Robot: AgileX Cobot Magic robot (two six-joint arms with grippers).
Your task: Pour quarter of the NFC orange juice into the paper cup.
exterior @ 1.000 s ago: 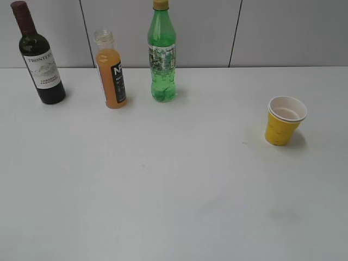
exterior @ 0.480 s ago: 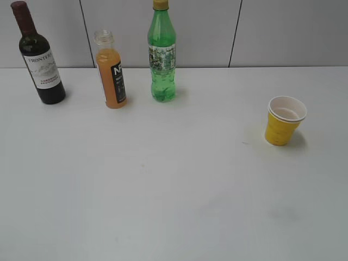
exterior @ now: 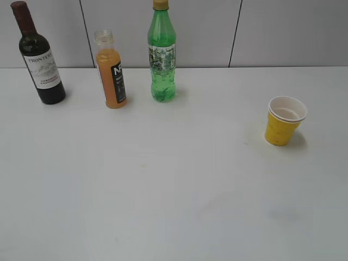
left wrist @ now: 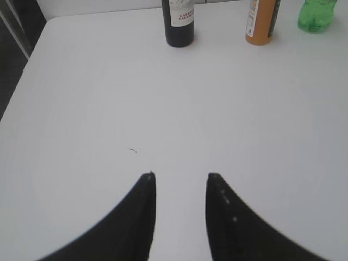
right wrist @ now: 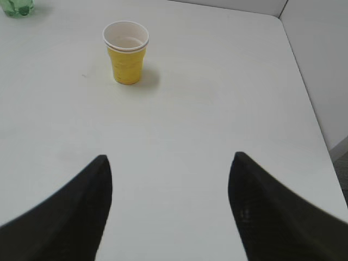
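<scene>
The NFC orange juice (exterior: 111, 73), a small uncapped clear bottle of orange liquid with a dark label, stands upright at the back left; its lower part shows in the left wrist view (left wrist: 261, 22). The yellow paper cup (exterior: 284, 122) with a white rim stands upright at the right and shows in the right wrist view (right wrist: 126, 52). My left gripper (left wrist: 181, 176) is open and empty over bare table, well short of the bottles. My right gripper (right wrist: 170, 157) is wide open and empty, well short of the cup. Neither gripper shows in the exterior view.
A dark wine bottle (exterior: 39, 57) stands left of the juice and a tall green bottle (exterior: 162, 54) right of it. The white table (exterior: 174, 185) ends at a grey wall behind the bottles. Its right edge (right wrist: 310, 103) lies right of the cup.
</scene>
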